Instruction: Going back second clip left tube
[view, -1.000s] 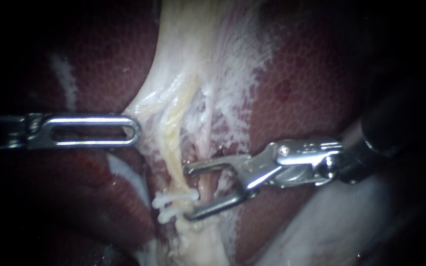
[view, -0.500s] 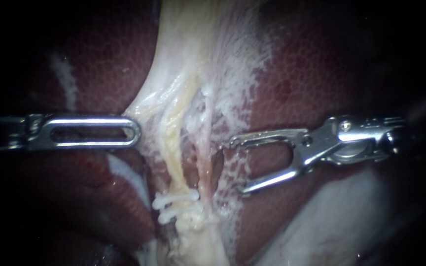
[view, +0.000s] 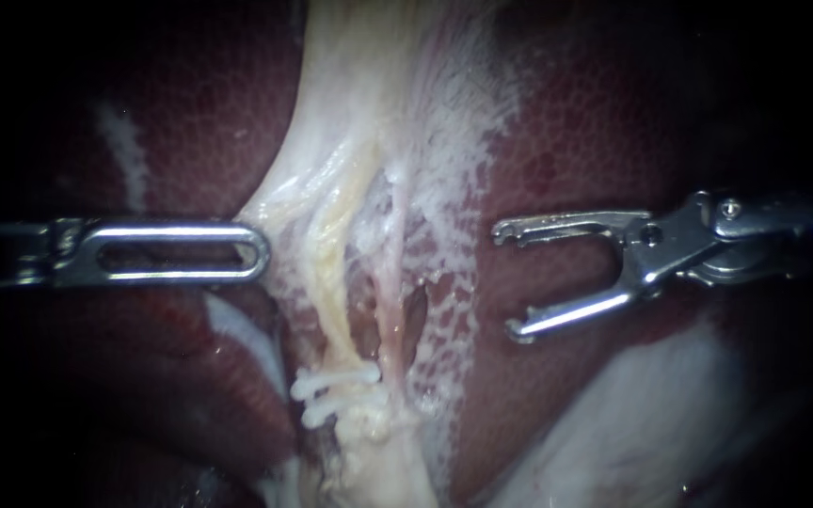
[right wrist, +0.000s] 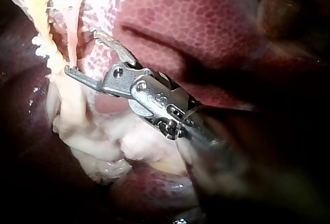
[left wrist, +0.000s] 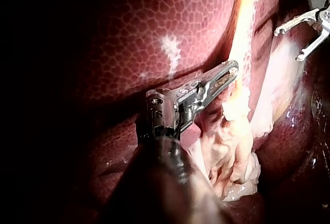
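Behind the left tube (view: 326, 273), dark red liver (view: 595, 141). Right of the tube, well apart: right instrument (view: 510, 279), jaws gaping, holding nothing. Left of the tube: left instrument (view: 254, 252), jaws clamped on pale tissue (view: 279, 202). Low on the tube, away from the empty jaws: two white clips (view: 336, 390).

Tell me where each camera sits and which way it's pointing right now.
Endoscope: close over the tissue, facing the pale tube, the white clips on it, and the liver; the left instrument enters from the left, the right instrument from the right.
Left wrist: on the left arm, looking along its own shaft at the pale tissue; the right instrument lies beyond.
Right wrist: on the right arm, looking along its shaft at open jaws above the liver.
Shared: all three show the right instrument's open jaws.
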### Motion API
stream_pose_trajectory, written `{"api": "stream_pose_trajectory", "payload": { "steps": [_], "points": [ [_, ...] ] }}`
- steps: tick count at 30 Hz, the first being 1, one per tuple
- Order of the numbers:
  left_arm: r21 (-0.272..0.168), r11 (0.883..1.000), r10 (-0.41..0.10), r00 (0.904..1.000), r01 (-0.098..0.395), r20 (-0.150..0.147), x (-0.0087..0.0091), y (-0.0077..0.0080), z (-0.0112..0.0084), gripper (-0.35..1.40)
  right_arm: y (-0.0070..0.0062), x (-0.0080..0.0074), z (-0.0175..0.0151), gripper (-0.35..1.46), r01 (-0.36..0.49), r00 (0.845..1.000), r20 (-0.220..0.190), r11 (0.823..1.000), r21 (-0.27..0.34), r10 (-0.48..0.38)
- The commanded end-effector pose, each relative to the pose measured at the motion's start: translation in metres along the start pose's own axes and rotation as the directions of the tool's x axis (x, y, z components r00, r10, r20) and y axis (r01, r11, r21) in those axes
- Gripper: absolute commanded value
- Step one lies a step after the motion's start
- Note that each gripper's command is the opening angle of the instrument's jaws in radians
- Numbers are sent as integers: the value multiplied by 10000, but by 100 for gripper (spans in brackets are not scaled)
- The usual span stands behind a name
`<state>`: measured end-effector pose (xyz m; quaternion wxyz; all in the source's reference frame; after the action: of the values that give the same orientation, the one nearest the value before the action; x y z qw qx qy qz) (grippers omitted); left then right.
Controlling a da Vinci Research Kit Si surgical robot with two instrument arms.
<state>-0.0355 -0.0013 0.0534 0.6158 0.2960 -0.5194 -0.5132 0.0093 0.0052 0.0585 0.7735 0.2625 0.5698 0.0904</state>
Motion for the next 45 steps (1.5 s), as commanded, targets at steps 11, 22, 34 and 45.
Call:
{"api": "stream_pose_trajectory", "payload": {
  "steps": [11,22,34,45],
  "points": [
    [-43,10000,63,10000,-63,39,10,3,12,-35,-1,0,0,60,-10,10000,0,10000,12,10],
    [138,9995,270,9994,-267,-237,43,11,55,-35,-3,1,0,60,-9,10000,-1,10000,14,9],
    [152,9996,227,9994,-222,-280,43,14,71,-35,-4,1,0,60,-10,10000,-1,10000,14,10],
    [148,9996,228,9994,-224,-277,43,14,73,-35,-5,1,0,60,-8,10000,-1,10000,18,8]
  ]
}}
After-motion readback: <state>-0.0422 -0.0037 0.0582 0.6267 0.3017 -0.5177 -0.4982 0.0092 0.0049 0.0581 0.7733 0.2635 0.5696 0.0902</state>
